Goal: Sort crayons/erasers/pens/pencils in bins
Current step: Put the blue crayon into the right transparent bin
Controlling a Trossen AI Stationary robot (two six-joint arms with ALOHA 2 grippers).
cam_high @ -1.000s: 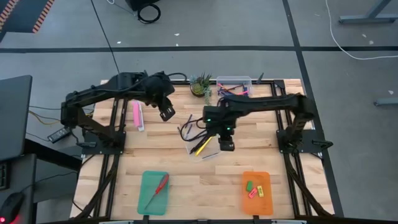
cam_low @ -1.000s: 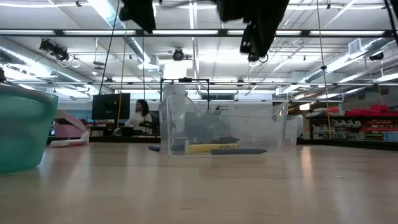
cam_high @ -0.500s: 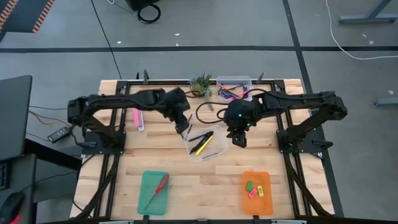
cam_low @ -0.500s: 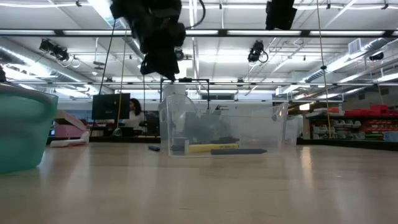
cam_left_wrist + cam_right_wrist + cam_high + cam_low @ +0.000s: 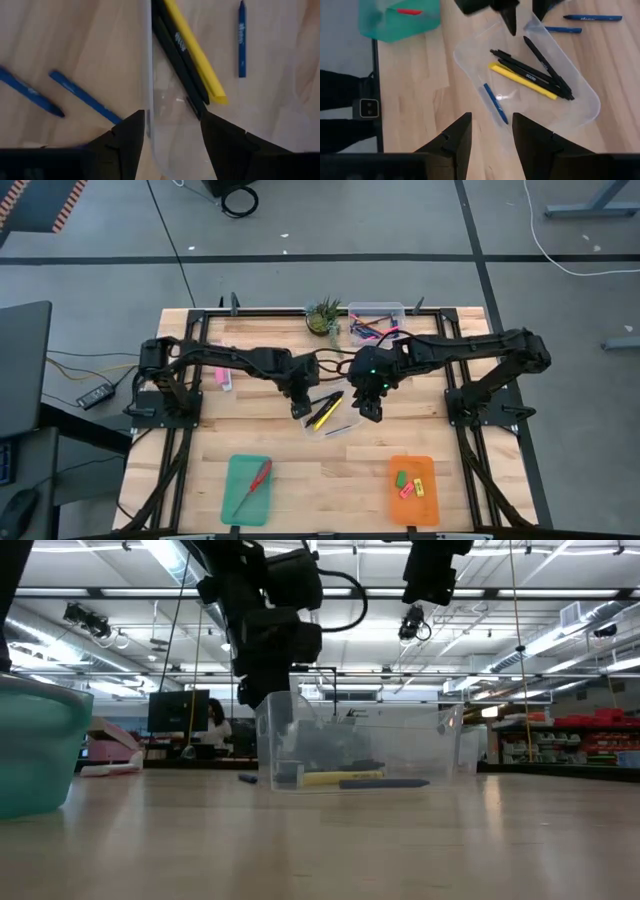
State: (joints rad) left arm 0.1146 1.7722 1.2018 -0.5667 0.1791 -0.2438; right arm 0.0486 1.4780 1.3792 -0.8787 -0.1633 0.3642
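A clear bin [image 5: 330, 420] stands mid-table, holding black pencils [image 5: 535, 75], a yellow pencil [image 5: 522, 81] and a blue pen [image 5: 496, 103]. Two blue pens [image 5: 85, 97] lie on the wood just outside its left end. My left gripper [image 5: 172, 115] is open and low at that end [image 5: 255, 695]. One finger is outside the bin's wall [image 5: 148, 75] and one over the inside; I cannot tell whether they touch it. My right gripper [image 5: 491, 117] is open and hangs high over the bin's right part [image 5: 370, 413].
A second clear bin [image 5: 377, 320] with coloured sticks and a potted plant [image 5: 322, 317] stand at the far edge. A teal tray [image 5: 235, 500] with a red-handled tool sits near left. An orange tray [image 5: 425, 505] with erasers [image 5: 403, 478] sits near right. A pink box [image 5: 222, 375] lies at the left.
My left gripper has come down from high up, moving toward the table's near and right edges, and now sits at the bin's left end at rim height. My right gripper has risen slightly over the bin and tipped. The bin and pencils have stayed put.
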